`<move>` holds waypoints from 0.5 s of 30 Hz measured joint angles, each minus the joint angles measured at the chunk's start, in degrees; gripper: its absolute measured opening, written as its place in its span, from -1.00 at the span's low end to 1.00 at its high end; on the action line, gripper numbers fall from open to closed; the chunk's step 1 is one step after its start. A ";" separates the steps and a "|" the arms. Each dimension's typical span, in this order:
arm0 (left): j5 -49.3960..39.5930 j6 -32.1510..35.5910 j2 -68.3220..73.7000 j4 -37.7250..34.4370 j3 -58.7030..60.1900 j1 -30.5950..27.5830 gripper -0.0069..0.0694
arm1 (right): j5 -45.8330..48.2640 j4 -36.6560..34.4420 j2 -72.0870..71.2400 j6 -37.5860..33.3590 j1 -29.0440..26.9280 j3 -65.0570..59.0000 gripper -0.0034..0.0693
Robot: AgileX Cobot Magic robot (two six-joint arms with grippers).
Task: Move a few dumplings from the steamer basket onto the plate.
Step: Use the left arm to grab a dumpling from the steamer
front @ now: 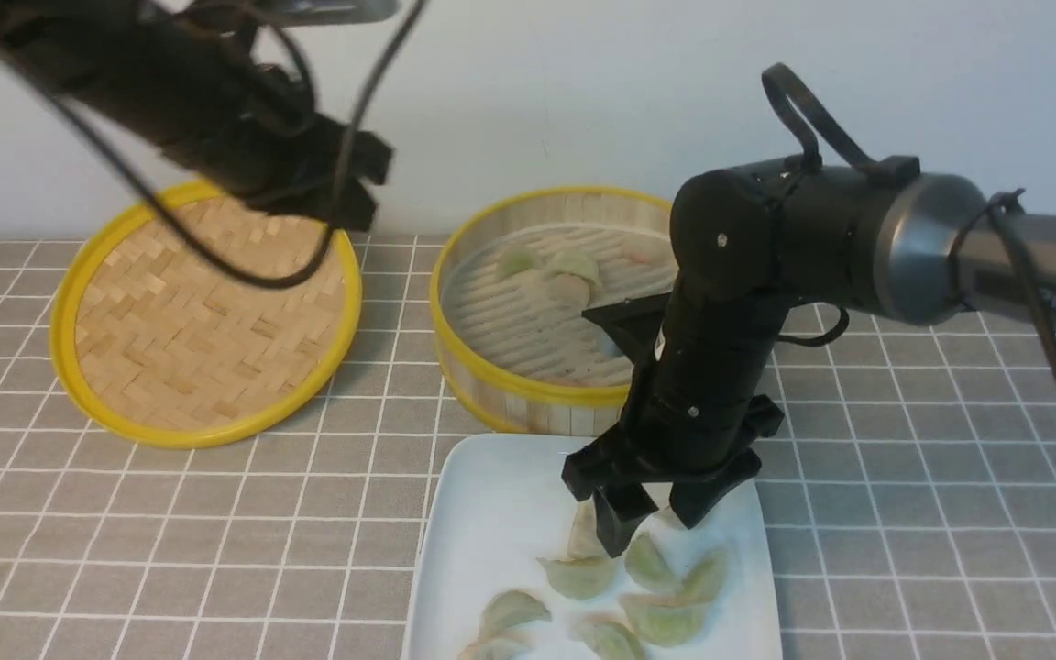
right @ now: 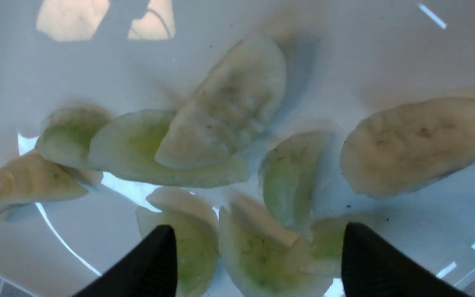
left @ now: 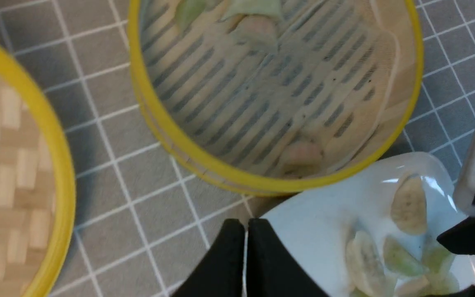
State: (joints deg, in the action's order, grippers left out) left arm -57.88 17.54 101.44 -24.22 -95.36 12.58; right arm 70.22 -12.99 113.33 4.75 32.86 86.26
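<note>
The steamer basket (front: 491, 371) stands at mid-table with a few pale green dumplings (front: 574, 264) at its far side. In front of it lies the white plate (front: 491, 513), which holds several dumplings (front: 578, 576). My right gripper (front: 654, 524) points down just over the plate, open. In the right wrist view its fingers (right: 258, 231) stand wide apart above the loose dumplings (right: 225, 107), gripping none. My left gripper (front: 358, 188) hangs high at the back left, shut and empty. Its closed tips (left: 245, 231) show in the left wrist view, near the basket rim (left: 204, 161) and the plate corner (left: 311, 214).
The flat woven lid (front: 207, 321) with a yellow rim lies left of the basket, under the left arm. A grey tiled cloth (front: 904, 458) covers the table, and a white wall stands close behind. The right arm reaches in from the right above the basket's near side.
</note>
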 joint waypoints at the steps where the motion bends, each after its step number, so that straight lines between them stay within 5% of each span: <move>1: -1.03 0.02 2.49 0.22 -3.56 1.04 -0.83 | -0.05 -0.27 -0.58 0.00 0.06 -0.33 0.45; 5: -3.23 0.07 12.19 1.06 -14.69 3.11 -0.83 | -0.11 -0.67 -5.66 -0.40 0.10 -1.64 0.24; 11: -2.43 0.69 26.93 3.39 -29.86 4.83 -0.81 | 0.09 -0.52 -21.16 0.51 0.17 -6.90 -0.34; 15: -0.76 2.07 33.77 5.37 -36.06 5.43 -0.66 | 0.68 0.07 -29.51 1.94 0.17 -9.72 -0.62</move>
State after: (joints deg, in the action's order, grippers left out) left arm -58.64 19.61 135.21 -18.85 -131.42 18.01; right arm 70.90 -12.92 83.82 6.69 33.04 76.55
